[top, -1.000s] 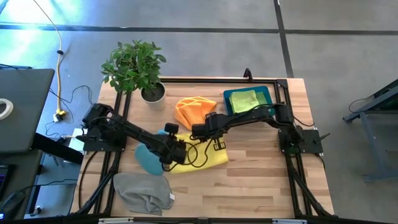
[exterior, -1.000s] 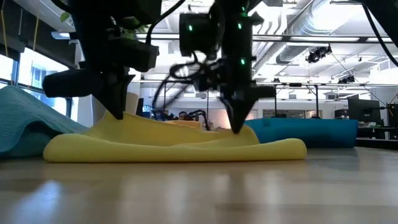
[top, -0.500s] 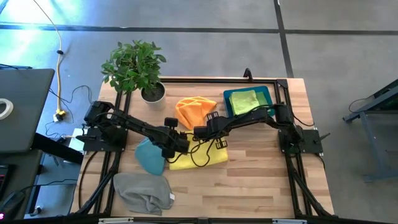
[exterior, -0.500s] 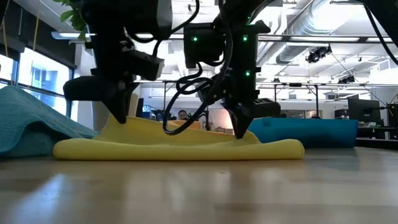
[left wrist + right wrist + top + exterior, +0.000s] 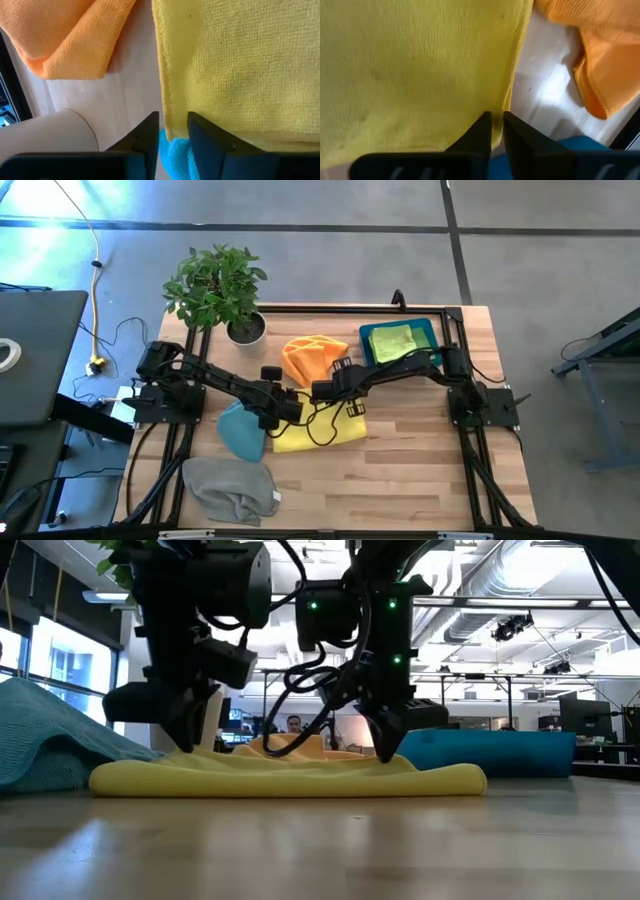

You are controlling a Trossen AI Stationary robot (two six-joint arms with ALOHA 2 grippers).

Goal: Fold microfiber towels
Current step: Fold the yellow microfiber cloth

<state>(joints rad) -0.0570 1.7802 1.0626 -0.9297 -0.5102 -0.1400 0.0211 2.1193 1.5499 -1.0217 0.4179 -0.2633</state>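
Wooden slats form the table top (image 5: 420, 450), which stands on a grey floor, with an open workshop hall visible behind it in the low view. Near the middle of the table lies the yellow towel (image 5: 318, 430), folded into a flat layered pad. Both grippers sit at the far edge of this yellow towel. The left gripper (image 5: 173, 131) has its two dark fingers slightly apart, with the towel's edge lying in the narrow gap between them; whether they actually press the cloth cannot be told. The right gripper (image 5: 497, 131) has its fingers only a sliver apart, also straddling the yellow towel's edge. Just beyond the yellow towel, toward the far side of the table, lies the crumpled orange towel (image 5: 312, 357). Touching the yellow towel on the left arm's side is the light blue towel (image 5: 240, 434), and nearer the front edge from it lies the bunched grey towel (image 5: 228, 486). Beyond the yellow towel on the right arm's side stands a blue bin (image 5: 432, 330) holding a folded lime green towel (image 5: 392, 340). A potted plant (image 5: 218, 285) stands at the far corner on the left arm's side.
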